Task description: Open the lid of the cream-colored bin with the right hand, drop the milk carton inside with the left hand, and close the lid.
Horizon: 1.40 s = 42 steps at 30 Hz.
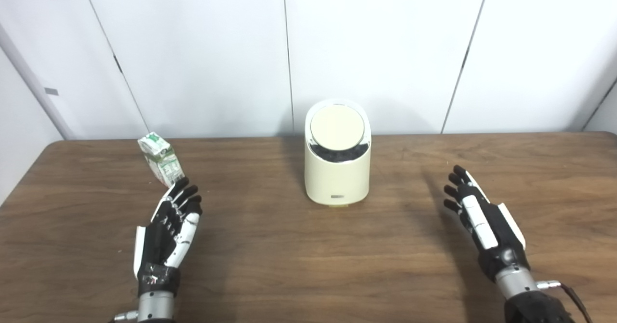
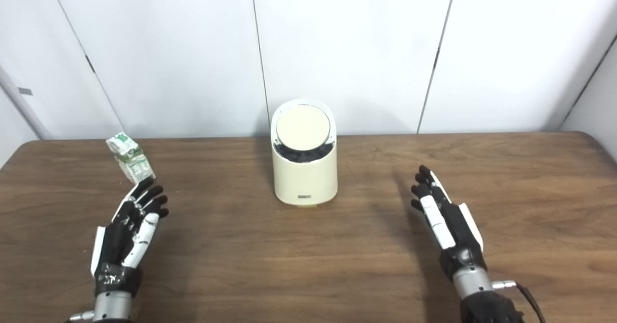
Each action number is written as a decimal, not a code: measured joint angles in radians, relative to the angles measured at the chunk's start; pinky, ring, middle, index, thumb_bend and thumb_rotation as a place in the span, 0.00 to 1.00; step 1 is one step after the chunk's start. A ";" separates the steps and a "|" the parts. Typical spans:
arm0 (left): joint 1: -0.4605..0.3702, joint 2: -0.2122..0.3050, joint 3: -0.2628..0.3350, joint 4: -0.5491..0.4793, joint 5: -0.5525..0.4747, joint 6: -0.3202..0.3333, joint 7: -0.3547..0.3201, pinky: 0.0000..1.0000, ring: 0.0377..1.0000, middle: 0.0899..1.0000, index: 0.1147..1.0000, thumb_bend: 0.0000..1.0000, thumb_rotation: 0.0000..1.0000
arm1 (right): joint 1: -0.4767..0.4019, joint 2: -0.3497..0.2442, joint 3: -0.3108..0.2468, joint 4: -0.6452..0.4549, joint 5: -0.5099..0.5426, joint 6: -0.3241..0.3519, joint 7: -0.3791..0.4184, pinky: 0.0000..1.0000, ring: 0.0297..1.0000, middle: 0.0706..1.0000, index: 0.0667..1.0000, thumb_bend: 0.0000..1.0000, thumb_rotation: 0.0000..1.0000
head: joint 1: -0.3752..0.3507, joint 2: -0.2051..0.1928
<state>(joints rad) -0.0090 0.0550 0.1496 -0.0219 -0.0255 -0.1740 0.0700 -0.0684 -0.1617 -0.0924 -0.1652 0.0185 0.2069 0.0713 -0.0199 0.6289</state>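
A cream-colored bin [image 1: 337, 178] stands at the middle of the wooden table, its round lid [image 1: 336, 127] tilted toward me with a dark gap showing below it. A small green-and-white milk carton [image 1: 161, 160] stands at the back left. My left hand [image 1: 172, 226] is open above the table, fingertips just in front of the carton. My right hand [image 1: 477, 217] is open and empty to the right of the bin, well apart from it.
The brown wooden table [image 1: 299, 255] runs across the whole view, with its far edge against white wall panels [image 1: 376, 48]. Bare wood lies between the two hands and in front of the bin.
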 measured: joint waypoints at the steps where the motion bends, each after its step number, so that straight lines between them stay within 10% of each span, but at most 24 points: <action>1: 0.000 0.000 0.000 0.000 0.001 0.000 0.000 0.76 0.80 0.81 0.88 0.44 0.50 | 0.000 0.000 0.000 0.000 0.000 0.000 0.000 0.89 0.93 0.96 0.97 0.57 0.88 | 0.000 0.000; 24: 0.000 0.000 -0.002 -0.003 0.021 0.004 0.002 0.75 0.79 0.81 0.88 0.43 0.48 | -0.001 0.000 -0.001 0.000 0.003 -0.001 -0.003 0.88 0.92 0.95 0.97 0.57 0.86 | -0.015 -0.008; 42: 0.020 -0.004 -0.012 -0.005 0.060 -0.035 0.009 0.76 0.80 0.84 0.90 0.35 0.32 | -0.011 0.018 0.039 -0.040 -0.151 -0.004 -0.076 0.74 0.83 0.87 0.91 0.72 0.60 | -0.025 -0.153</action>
<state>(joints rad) 0.0108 0.0514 0.1374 -0.0267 0.0349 -0.2086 0.0787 -0.0789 -0.1435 -0.0533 -0.2049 -0.1322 0.2030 -0.0050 -0.0445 0.4756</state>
